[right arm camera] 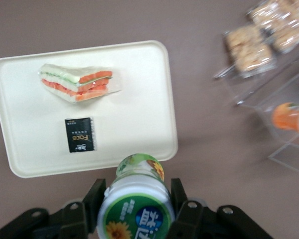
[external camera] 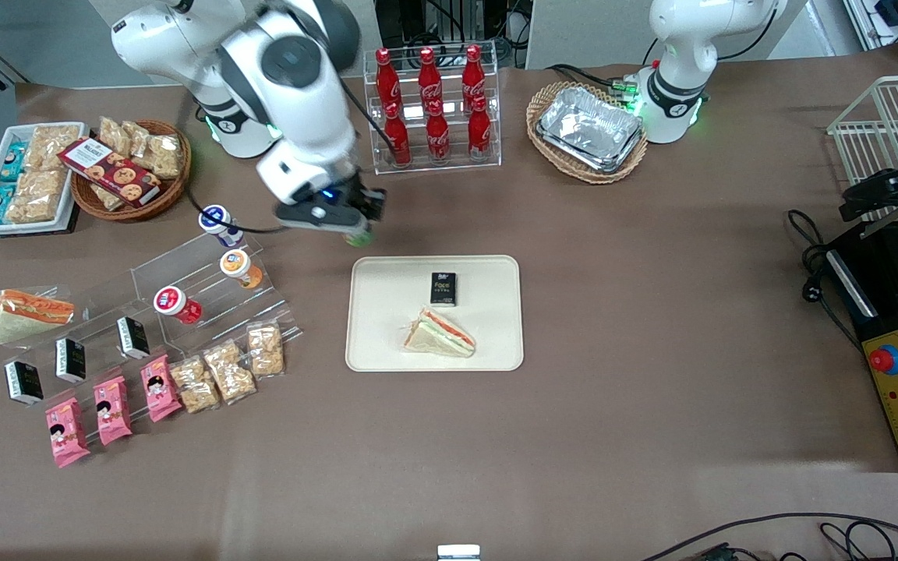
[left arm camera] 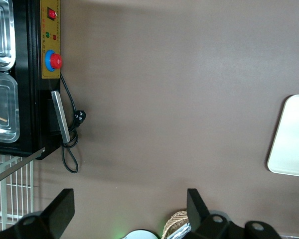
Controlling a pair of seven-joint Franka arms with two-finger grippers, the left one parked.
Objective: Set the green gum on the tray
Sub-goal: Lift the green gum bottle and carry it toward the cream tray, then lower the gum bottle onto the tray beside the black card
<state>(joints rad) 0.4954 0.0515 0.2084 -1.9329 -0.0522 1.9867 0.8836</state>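
- The tray [external camera: 371, 343] lies on the tabletop [external camera: 620, 405]. The sandwich [external camera: 440, 333] is nearest to the front camera on it, and the black packet [external camera: 443, 288] is farther.
- The tray corner nearest the gripper is bare, so there is room.
- The gripper [external camera: 351, 230] hangs just outside the tray's farther rim, jaws clenched on the green gum [right arm camera: 135, 199].
- Risk, I judge: a release now drops the bottle on the rim, so it may tip or roll off.

Sandwich [external camera: 440, 333] and small black box [external camera: 443, 288] lying near each other. Six red cola bottles [external camera: 433, 105] in clear rack. Foil trays [external camera: 591, 127] in wicker basket.
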